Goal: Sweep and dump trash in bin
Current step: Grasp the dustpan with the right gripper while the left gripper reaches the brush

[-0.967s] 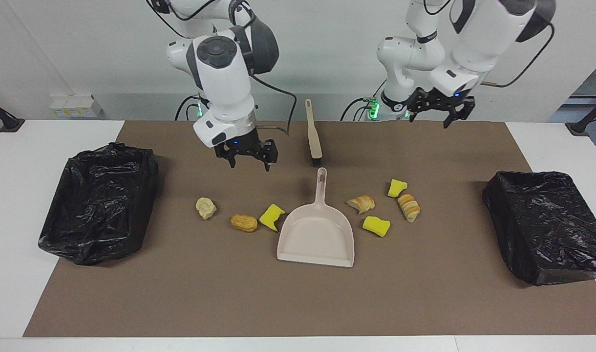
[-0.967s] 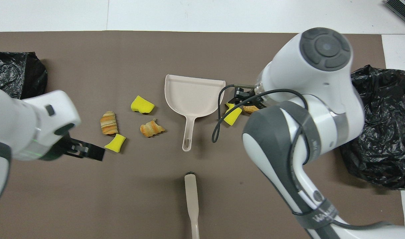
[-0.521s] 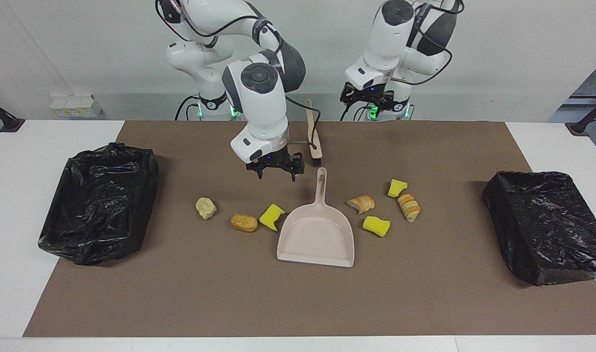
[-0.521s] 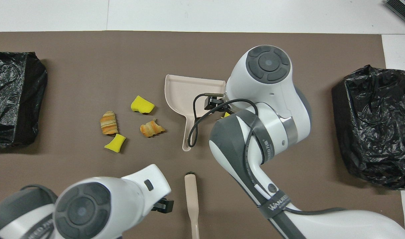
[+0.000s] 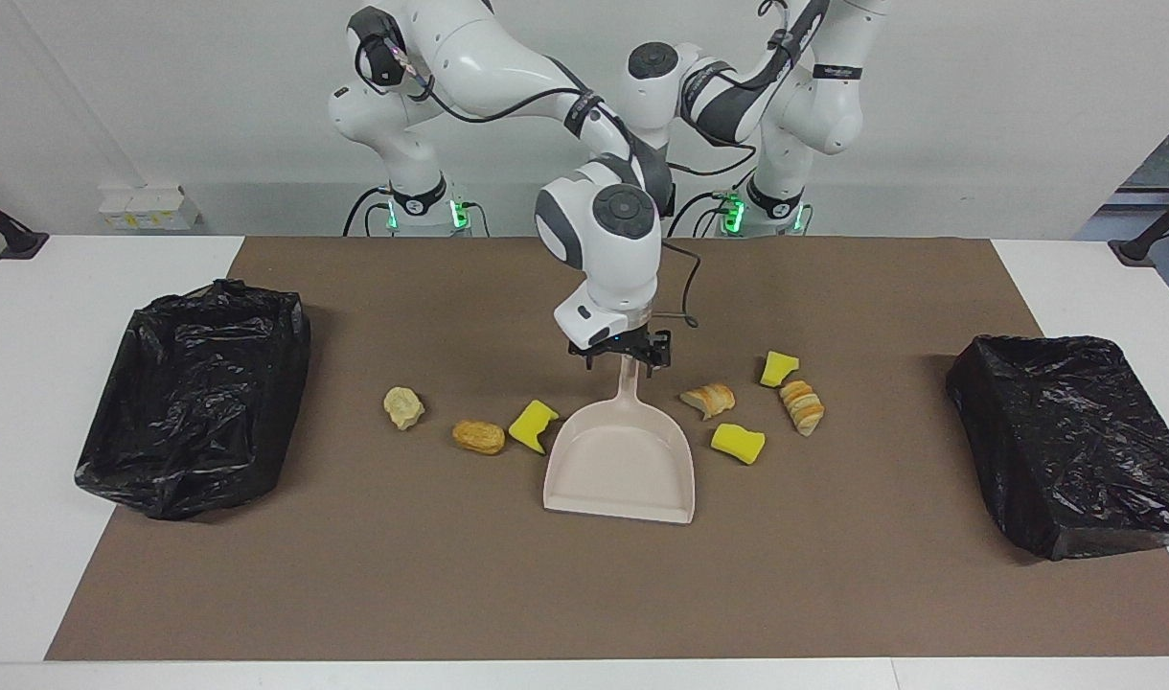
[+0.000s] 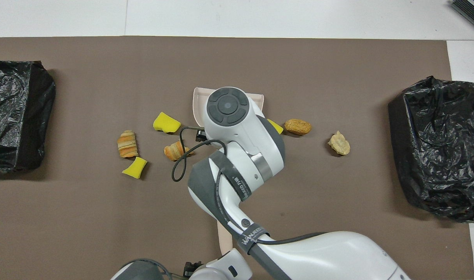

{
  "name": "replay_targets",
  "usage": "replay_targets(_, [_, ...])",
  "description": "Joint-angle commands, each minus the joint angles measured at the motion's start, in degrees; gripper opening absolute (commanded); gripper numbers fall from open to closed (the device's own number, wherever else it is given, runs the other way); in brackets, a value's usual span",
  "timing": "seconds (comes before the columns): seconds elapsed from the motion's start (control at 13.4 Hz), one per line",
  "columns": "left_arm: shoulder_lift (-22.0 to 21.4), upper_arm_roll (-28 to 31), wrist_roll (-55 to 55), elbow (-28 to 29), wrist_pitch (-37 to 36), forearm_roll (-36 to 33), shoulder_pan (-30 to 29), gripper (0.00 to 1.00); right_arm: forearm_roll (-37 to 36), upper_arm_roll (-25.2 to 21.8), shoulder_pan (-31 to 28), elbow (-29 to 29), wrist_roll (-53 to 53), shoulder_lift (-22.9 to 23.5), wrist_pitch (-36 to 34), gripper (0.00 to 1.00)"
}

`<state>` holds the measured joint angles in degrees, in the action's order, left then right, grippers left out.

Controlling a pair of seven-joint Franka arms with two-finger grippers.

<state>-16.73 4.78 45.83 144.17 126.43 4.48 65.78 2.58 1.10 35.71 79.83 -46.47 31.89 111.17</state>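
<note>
Right gripper (image 5: pixel 622 357), fingers spread, hovers above beige plastic dustpan's (image 5: pixel 621 460) handle, ready to grab; yellow and tan trash (image 5: pixel 738 442) flanks it. Left gripper's fingers hidden.

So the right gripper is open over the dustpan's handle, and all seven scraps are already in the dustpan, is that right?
Not quite. The facing view shows the dustpan empty: all seven scraps lie on the brown mat beside it, three toward the right arm's end, four toward the left arm's. The right gripper is open over its handle.
</note>
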Motion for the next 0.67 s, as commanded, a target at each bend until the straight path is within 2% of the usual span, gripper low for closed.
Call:
replay_targets(0.0, [3.89,1.11,4.43,1.2,6.44,0.09,4.87,1.0,-2.92,0.04,1.38,-2.4,-1.43,2.56,0.1,1.0])
replay_targets(0.15, [4.34,1.02,5.59,1.2,7.87,0.09,5.23,1.0,-4.25,-0.04,2.61,-1.88,-1.96,2.57,0.19,1.0])
replay_targets(0.22, [4.43,1.02,5.5,1.2,7.69,0.09,5.24,1.0,-5.04,0.05,2.61,-1.18,-1.96,2.48,0.1,0.96])
replay_targets(0.3, [4.34,1.02,5.59,1.2,7.17,0.17,5.15,0.86,-5.48,0.05,2.7,-0.04,-1.79,2.39,0.28,0.73])
replay_targets(0.37, [4.25,1.02,5.59,1.29,6.99,0.09,5.15,0.77,-5.48,0.05,2.53,0.76,-1.78,2.13,0.54,0.47])
replay_targets(0.52, [4.25,1.02,5.5,1.38,6.2,0.09,5.15,0.65,-5.4,0.13,2.27,2.51,-0.74,1.25,0.8,0.15])
replay_targets(0.59, [4.25,0.94,5.5,1.38,6.11,0.17,5.23,0.64,-5.48,0.05,2.35,4.61,0.66,0.38,2.37,0.07])
